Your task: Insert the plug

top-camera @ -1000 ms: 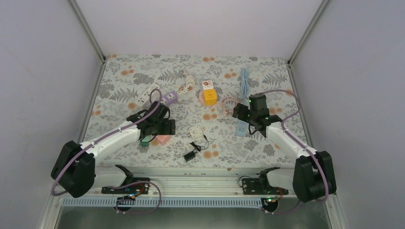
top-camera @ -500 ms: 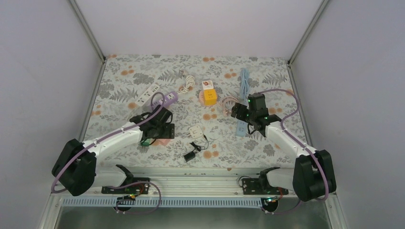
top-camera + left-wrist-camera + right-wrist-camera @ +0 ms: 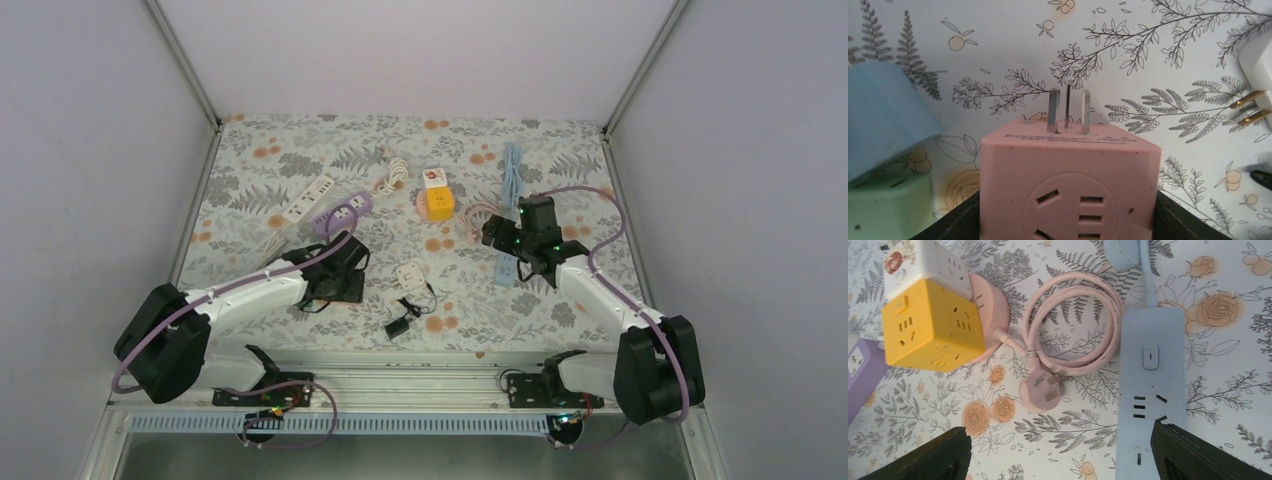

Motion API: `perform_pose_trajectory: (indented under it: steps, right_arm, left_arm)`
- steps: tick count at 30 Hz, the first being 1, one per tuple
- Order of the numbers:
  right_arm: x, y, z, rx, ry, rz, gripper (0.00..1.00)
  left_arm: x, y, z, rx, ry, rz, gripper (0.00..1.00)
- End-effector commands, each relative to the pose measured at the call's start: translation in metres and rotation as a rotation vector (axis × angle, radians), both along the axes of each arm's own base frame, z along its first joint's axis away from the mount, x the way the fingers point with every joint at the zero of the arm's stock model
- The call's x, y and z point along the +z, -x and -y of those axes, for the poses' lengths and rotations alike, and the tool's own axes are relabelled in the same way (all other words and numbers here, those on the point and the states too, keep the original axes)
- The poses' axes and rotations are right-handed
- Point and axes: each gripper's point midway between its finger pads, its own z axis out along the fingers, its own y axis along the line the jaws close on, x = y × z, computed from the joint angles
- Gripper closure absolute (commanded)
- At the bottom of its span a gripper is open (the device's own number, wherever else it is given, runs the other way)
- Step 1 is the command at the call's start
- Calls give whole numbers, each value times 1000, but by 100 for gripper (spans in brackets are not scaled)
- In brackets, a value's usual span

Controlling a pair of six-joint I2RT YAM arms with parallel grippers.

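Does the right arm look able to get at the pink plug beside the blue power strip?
Probably yes: the open right claw hangs over the pink plug, with nothing covering it.

the top view looks down from behind the near edge over the whole table (image 3: 258, 152); both wrist views face small patches of it closely.

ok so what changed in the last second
The left claw moved down toward the near edge, over the pink cube, and narrowed onto it; its fingers now sit against both sides. That uncovered more of the purple power strip. The right claw stayed open over the blue strip; nothing else visibly moved.
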Motion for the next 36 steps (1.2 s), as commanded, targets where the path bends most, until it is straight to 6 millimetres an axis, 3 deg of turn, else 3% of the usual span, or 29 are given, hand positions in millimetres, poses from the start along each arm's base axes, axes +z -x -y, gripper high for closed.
perform_pose_trajectory:
  steps: [1, 6, 9, 12, 15, 19, 22, 31, 36]
  right_arm:
    - [24, -5, -18, 77, -53, 84, 8]
    - [52, 0, -61, 313, -105, 179, 12]
    - [83, 18, -106, 514, -147, 278, 11]
    - [110, 53, -149, 764, -188, 410, 10]
    - [125, 94, -178, 981, -205, 519, 10]
    - [128, 128, -196, 1104, -227, 598, 10]
    - [126, 138, -202, 1111, -191, 649, 10]
    - [106, 130, -221, 1087, 66, 680, 6]
    - [92, 121, -237, 1049, 239, 659, 15]
  left_arm:
    - [18, -10, 10, -23, 7, 55, 40]
    - [56, -13, 43, -142, 156, 94, 42]
    - [83, -6, 58, -217, 257, 120, 42]
    - [107, -4, 70, -275, 336, 147, 42]
    - [128, -3, 82, -332, 415, 173, 42]
    - [141, -4, 87, -366, 497, 176, 42]
    - [151, -5, 90, -401, 557, 175, 42]
    - [175, 5, 93, -506, 627, 167, 41]
    - [175, 7, 91, -512, 628, 160, 41]
